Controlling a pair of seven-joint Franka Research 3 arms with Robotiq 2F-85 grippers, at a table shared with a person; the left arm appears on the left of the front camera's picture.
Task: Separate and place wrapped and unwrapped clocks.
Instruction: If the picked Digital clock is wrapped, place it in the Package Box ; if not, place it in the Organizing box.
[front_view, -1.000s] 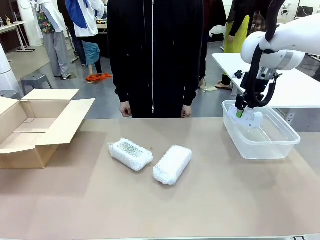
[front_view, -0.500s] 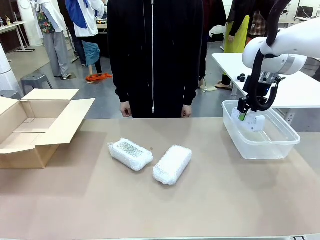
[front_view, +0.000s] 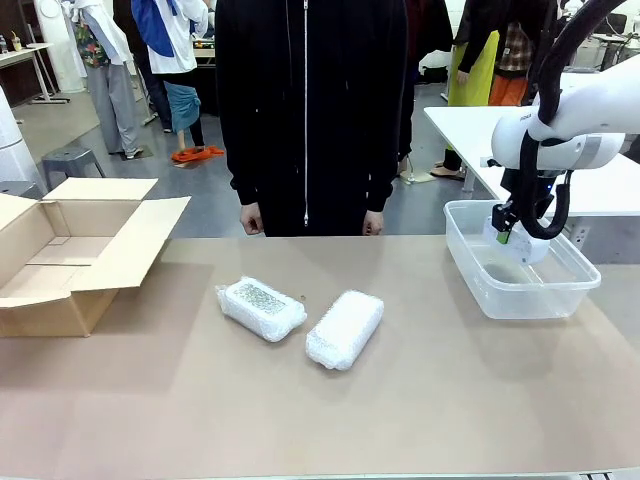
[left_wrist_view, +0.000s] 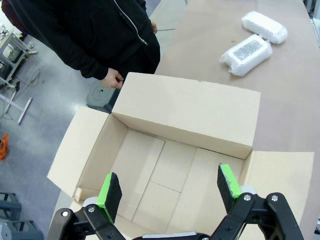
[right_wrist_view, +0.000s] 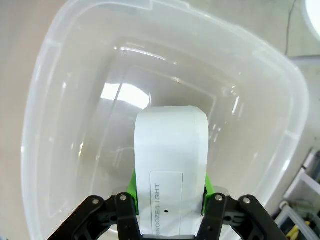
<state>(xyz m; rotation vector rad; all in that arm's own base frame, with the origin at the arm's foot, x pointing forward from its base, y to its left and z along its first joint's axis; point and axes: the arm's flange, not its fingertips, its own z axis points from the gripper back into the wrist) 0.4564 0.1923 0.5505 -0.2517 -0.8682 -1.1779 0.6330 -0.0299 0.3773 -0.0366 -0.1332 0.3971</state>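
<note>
We hold the bare clock (right_wrist_view: 170, 150) clamped in our right gripper (right_wrist_view: 169, 192) over the clear tub (front_view: 520, 300), apart from the two wrapped clocks (front_view: 261, 308) (front_view: 345, 329) lying mid-table, while our left gripper (left_wrist_view: 170, 185) hangs spread above the open cardboard box (left_wrist_view: 190, 110) meant, we judge, for them.

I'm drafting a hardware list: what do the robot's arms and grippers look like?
The right arm is rounded and white, with a black cable looping over it. The left gripper and right gripper are black, two-fingered, with green pads and bolted linkage joints.
</note>
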